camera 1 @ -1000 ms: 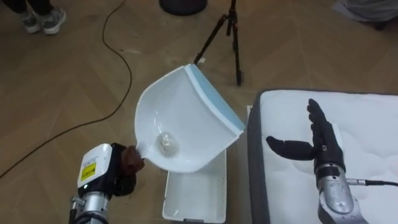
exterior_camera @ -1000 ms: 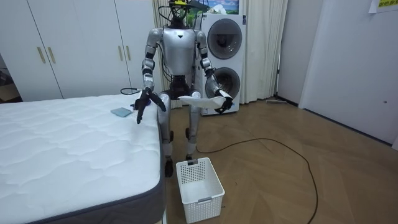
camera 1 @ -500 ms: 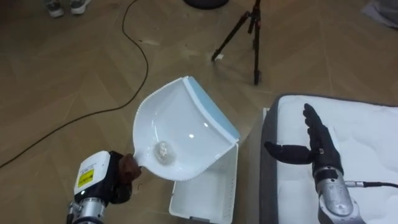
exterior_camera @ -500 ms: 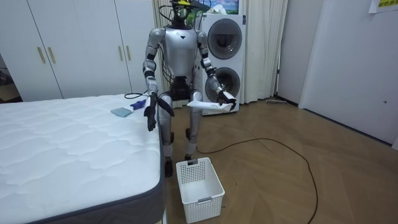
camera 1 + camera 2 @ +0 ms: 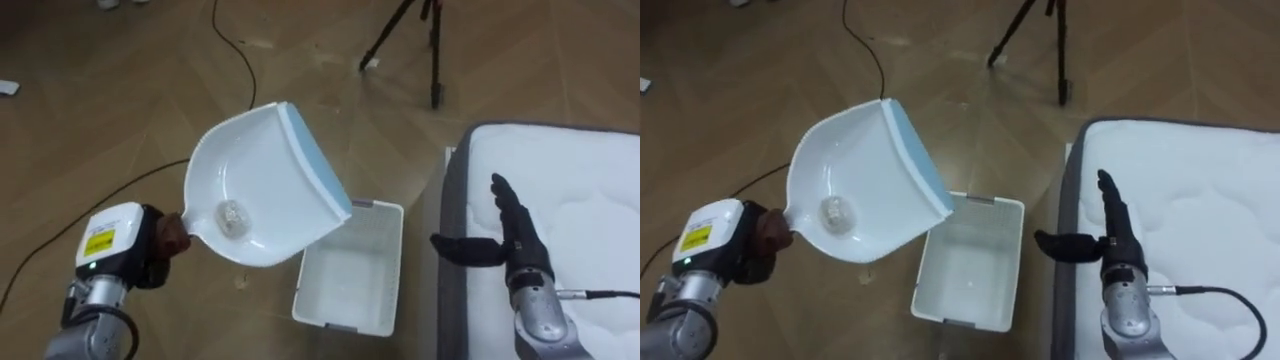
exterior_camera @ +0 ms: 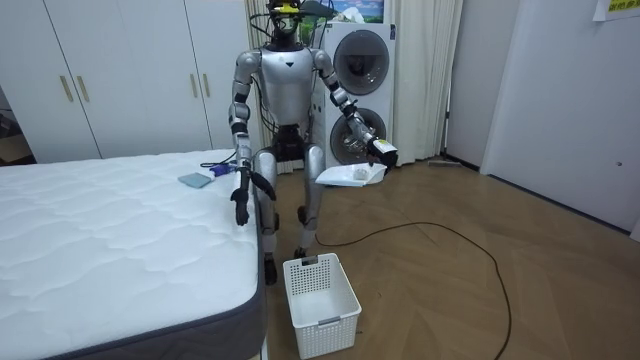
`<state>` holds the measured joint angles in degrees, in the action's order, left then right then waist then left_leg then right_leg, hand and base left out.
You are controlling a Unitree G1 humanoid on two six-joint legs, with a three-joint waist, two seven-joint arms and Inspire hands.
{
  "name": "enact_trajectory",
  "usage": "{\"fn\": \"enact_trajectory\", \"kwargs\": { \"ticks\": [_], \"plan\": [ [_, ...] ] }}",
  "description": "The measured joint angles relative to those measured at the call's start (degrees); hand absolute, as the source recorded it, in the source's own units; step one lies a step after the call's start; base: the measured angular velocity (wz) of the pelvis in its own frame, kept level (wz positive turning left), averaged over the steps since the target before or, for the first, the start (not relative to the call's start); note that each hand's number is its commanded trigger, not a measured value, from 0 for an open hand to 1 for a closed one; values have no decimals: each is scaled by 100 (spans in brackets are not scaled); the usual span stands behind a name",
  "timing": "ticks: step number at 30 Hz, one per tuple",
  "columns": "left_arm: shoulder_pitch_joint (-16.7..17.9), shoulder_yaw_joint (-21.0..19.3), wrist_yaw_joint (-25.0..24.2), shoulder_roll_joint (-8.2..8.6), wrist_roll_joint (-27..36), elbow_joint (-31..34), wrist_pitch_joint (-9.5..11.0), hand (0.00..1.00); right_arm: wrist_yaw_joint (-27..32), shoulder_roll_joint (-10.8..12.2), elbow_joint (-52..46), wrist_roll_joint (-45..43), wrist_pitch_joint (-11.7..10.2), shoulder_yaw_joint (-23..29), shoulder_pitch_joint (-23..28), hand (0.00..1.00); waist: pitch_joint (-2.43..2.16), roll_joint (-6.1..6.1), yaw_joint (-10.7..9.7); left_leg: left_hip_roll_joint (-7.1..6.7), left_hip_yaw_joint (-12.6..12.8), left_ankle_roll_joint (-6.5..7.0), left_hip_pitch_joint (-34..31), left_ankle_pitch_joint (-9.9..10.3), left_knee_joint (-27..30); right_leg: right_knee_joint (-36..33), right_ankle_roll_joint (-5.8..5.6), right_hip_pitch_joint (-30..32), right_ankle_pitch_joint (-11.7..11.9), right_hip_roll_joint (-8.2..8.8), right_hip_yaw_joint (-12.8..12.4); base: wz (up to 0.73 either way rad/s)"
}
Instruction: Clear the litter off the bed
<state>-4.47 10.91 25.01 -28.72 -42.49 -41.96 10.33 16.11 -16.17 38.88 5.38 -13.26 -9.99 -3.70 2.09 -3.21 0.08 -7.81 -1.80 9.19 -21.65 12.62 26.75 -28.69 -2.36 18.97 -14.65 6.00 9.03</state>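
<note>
white plastic dustpan (image 5: 262,190) with a pale blue lip, held up in the air over the wooden floor, with a small crumpled wad (image 5: 231,213) lying deep in its bowl near the handle; the left hand (image 5: 150,250) has its fingers curled round that handle; the lip points toward the white basket (image 5: 338,322), which stands open on the floor just beside the mattress (image 5: 580,190); from above, the lip overlaps the basket's far corner, though the room view shows the pan carried high and off to the side of it; the right hand (image 5: 515,240) hovers over the mattress edge, fingers straight and thumb spread, holding nothing.

the step looks like emptying the pan; to do it well, bring the lip squarely over the middle of the basket, lower it, then tilt slowly so the light wad slides out rather than bouncing off the rim; the basket's mouth is narrow next to the pan, so a corner pour could spill.

open floor lies on the left; a tripod (image 5: 420,40) stands farther off; a flat grey-blue thing (image 6: 194,180) lies on the mattress.
</note>
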Motion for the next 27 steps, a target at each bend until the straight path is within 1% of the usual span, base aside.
{"fn": "enact_trajectory", "kwargs": {
  "ticks": [1,2,3,4,5,7,8,9,10,12,13,14,15,16,17,19,23,24,26,27],
  "plan": [
    [-13,20,0,-88,-114,-3,4,100,-7,-14,108,-17,-22,-1,-50,0,7,-13,-48,0,-4,1,-59,-15,2,9,4,40,2,25,76,3],
    [-13,54,0,-139,-148,-6,4,100,-7,-20,181,-20,-27,-1,-87,0,12,-26,-87,0,-10,1,-78,-20,4,10,7,48,4,61,113,8],
    [-14,82,0,-201,-234,-6,5,100,4,-57,306,-20,-51,-1,-128,0,14,-61,-143,0,-12,1,-104,-22,5,6,14,69,7,93,199,3],
    [-33,107,14,-255,-299,-4,4,100,39,-127,341,-53,-50,-1,-142,0,16,-92,-167,-1,0,2,-156,-23,7,-4,18,125,10,101,217,0],
    [-50,121,24,-284,-336,-4,4,100,68,-163,341,-105,-51,-1,-148,0,24,-112,-177,-2,4,3,-188,-23,13,-9,18,152,10,105,217,-6],
    [-147,335,46,-481,-447,-1,-41,100,189,-245,341,-278,-51,-11,-182,0,22,-157,-212,-2,39,7,-320,-28,68,-81,18,328,10,133,215,-6],
    [-178,406,46,-523,-467,-2,-55,100,207,-253,340,-281,-51,-11,-188,0,18,-172,-225,-2,41,7,-350,-29,79,-108,18,365,9,142,223,0],
    [-227,533,56,-597,-546,-2,-99,100,226,-261,340,-273,-51,-11,-204,0,24,-205,-261,-6,44,7,-392,-29,93,-134,18,415,9,148,215,0],
    [-239,610,59,-637,-595,3,-120,100,248,-261,339,-273,-52,-13,-203,0,20,-248,-293,-8,51,7,-411,-29,92,-157,18,445,8,156,218,0],
    [-275,668,60,-709,-688,4,-129,100,256,-266,340,-279,-52,-13,-219,0,17,-291,-312,-9,111,7,-468,-29,81,-238,21,555,5,185,218,-11],
    [-321,728,60,-800,-788,8,-142,100,254,-265,340,-276,-52,-15,-241,0,30,-319,-312,-10,146,7,-514,-29,84,-287,27,635,-4,203,217,-15],
    [-342,741,60,-840,-838,8,-148,100,253,-265,344,-276,-53,-17,-257,0,41,-341,-321,-14,153,7,-535,-30,91,-324,28,674,-4,212,216,-9],
    [-370,746,61,-892,-956,8,-168,100,250,-265,363,-273,-53,-17,-269,0,42,-368,-361,-36,163,15,-576,-39,93,-418,30,760,-20,251,215,0],
    [-392,752,62,-914,-1008,9,-223,100,244,-265,394,-270,-53,-17,-269,0,42,-371,-394,-79,198,21,-590,-44,89,-543,27,836,-82,318,202,0],
    [-395,759,63,-915,-1010,9,-262,100,242,-265,401,-261,-53,-17,-269,0,42,-371,-409,-98,220,21,-592,-44,88,-597,28,864,-112,349,194,0],
    [-402,798,64,-917,-1014,9,-382,100,193,-263,398,-235,-55,-18,-333,0,44,-412,-448,-108,293,22,-643,-44,91,-658,48,957,-140,382,195,-9],
    [-415,863,64,-919,-1030,8,-398,100,153,-263,398,-239,-63,-16,-386,0,49,-433,-517,-108,312,30,-679,-48,98,-714,60,1020,-157,392,189,-1],
    [-415,896,64,-919,-1031,7,-407,100,153,-263,394,-239,-67,-17,-388,0,57,-451,-530,-108,311,30,-684,-48,80,-715,60,1025,-157,389,186,0],
    [-414,956,64,-923,-1024,8,-425,100,169,-263,393,-241,-68,-18,-423,0,46,-485,-524,-109,330,30,-729,-48,53,-735,60,1091,-157,387,157,-3],
    [-413,980,64,-923,-1015,8,-448,100,205,-263,392,-240,-69,-19,-451,0,52,-502,-524,-110,353,35,-765,-51,63,-763,60,1143,-157,390,128,-5]
  ]
}}
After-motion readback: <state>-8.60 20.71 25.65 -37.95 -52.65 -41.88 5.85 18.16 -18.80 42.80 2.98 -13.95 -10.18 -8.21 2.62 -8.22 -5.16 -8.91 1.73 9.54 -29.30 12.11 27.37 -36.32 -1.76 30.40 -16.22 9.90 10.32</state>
